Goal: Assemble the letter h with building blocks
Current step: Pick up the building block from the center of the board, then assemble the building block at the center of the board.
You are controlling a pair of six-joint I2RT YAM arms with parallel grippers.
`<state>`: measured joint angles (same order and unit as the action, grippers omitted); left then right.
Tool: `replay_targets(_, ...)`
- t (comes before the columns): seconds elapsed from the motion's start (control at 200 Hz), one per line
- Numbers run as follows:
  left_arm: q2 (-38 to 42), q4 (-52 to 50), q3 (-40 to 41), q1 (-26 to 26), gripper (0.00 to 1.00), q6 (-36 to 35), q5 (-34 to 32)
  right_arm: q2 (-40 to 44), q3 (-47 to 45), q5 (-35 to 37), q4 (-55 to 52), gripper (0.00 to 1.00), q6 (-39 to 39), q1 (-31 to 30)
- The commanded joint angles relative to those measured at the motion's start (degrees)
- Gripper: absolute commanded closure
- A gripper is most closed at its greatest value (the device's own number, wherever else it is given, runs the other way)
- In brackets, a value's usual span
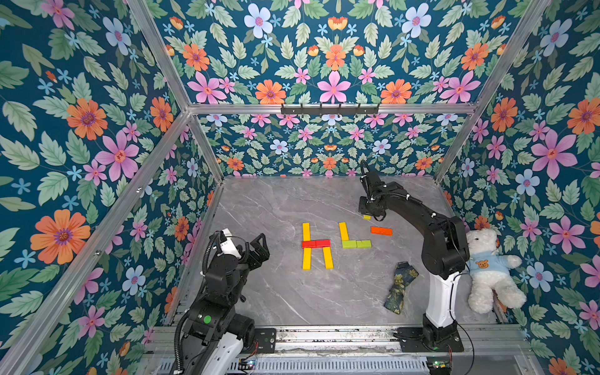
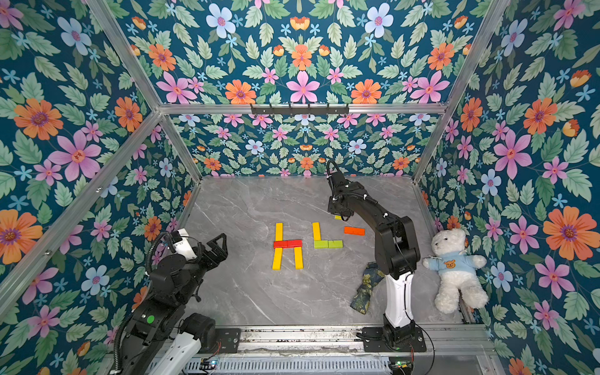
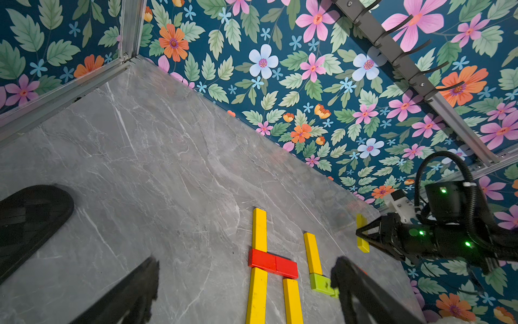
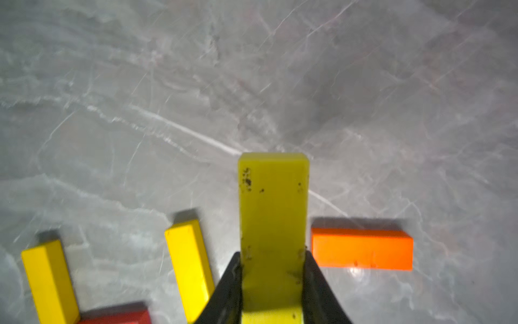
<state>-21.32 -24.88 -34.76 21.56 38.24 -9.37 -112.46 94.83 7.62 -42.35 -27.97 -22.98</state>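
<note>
Right wrist view: right gripper clenched on a yellow block near the orange block on the tabletop; step in hand looks like carrying it to the unfinished letter h, to lie square against the lime-green crossbar as a leg

In a top view the right arm rises from five o'clock and reaches towards eleven o'clock, wrist bent down; the right gripper is clamped on a yellow block; the left arm sits folded at seven o'clock; the left gripper points towards two o'clock, jaws wide apart.
</note>
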Motion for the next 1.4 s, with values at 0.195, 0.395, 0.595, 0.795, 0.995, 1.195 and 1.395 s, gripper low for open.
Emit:
replay_targets(0.195, 1.02, 1.67, 0.05, -0.01, 0.00, -0.27, 0.92, 15.96, -19.24, 1.42, 0.93, 0.76, -8.82, -11.05)
replay_targets(0.395, 1.80, 1.77, 0.25, -0.03, 0.00, -0.27, 1.29, 20.67, -28.07, 0.95, 2.46, 0.76, -15.02, -18.71)
replay_targets(0.595, 2.08, 1.77, 0.31, 0.01, 0.00, -0.23, 1.19, 16.62, -31.50, -0.29, 6.15, 0.76, -18.26, -24.72)
replay_targets(0.795, 2.37, 1.68, 0.35, -0.03, 0.00, -0.18, 1.10, 12.09, -31.81, -2.32, 9.69, 0.76, -18.16, -25.32)
replay_targets(0.995, 2.51, 1.24, 0.22, 0.02, 0.00, -0.24, 0.90, 10.34, -31.58, -3.41, 9.83, 0.76, -17.30, -25.27)
replay_targets(1.195, 2.60, 1.38, 0.31, -0.01, 0.00, -0.18, 0.78, 9.75, -30.98, -3.24, 8.71, 0.75, -15.78, -25.21)
replay_targets(1.395, 2.73, 0.98, 0.13, -0.02, 0.00, -0.19, 0.58, 9.80, -31.52, -3.38, 9.39, 0.74, -14.71, -24.23)
